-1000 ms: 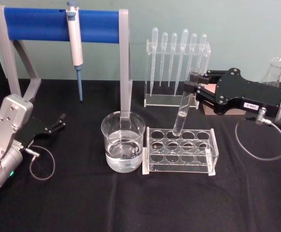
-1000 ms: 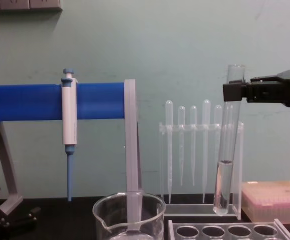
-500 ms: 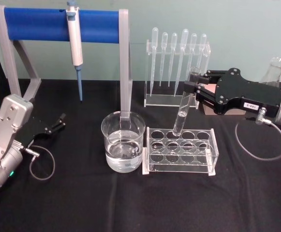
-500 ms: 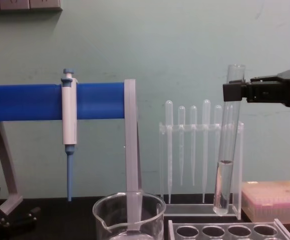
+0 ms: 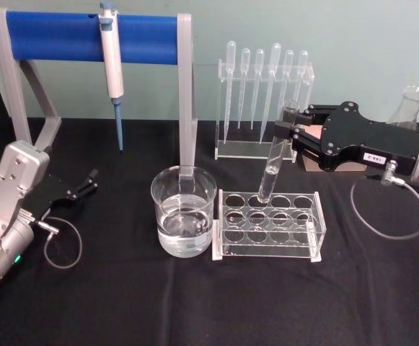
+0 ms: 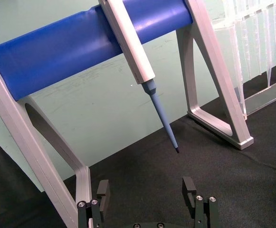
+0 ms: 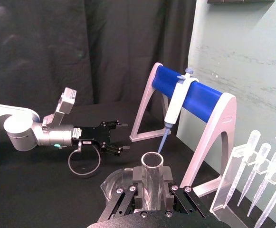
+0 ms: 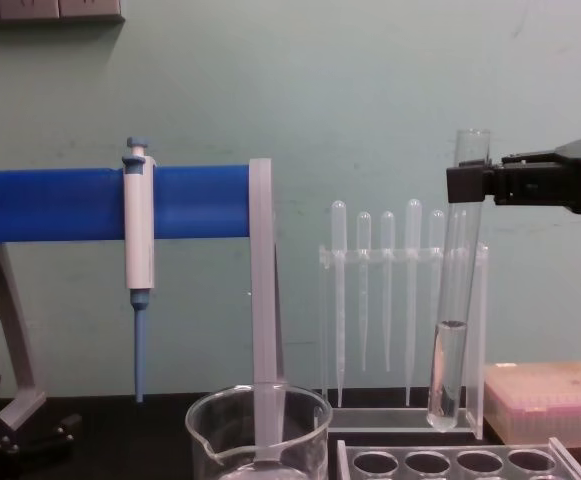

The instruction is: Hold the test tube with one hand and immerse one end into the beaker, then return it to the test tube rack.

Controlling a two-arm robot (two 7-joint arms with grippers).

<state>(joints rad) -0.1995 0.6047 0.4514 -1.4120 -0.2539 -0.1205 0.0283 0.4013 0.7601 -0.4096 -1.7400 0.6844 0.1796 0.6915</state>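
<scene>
My right gripper is shut on the test tube just below its open rim. The tube hangs slightly tilted, a little clear liquid in its rounded end, which sits just above a back-row hole of the clear rack. From the side, the tube clears the rack top, with the right gripper high on it. The right wrist view looks down on the tube's rim between the fingers. The beaker, part filled with water, stands left of the rack. My left gripper rests open at the far left.
A blue-barred stand holding a white-and-blue pipette stands behind the beaker. A rack of plastic pipettes is behind the tube. A pink box and a flask lie at the back right. Cable loops lie beside both arms.
</scene>
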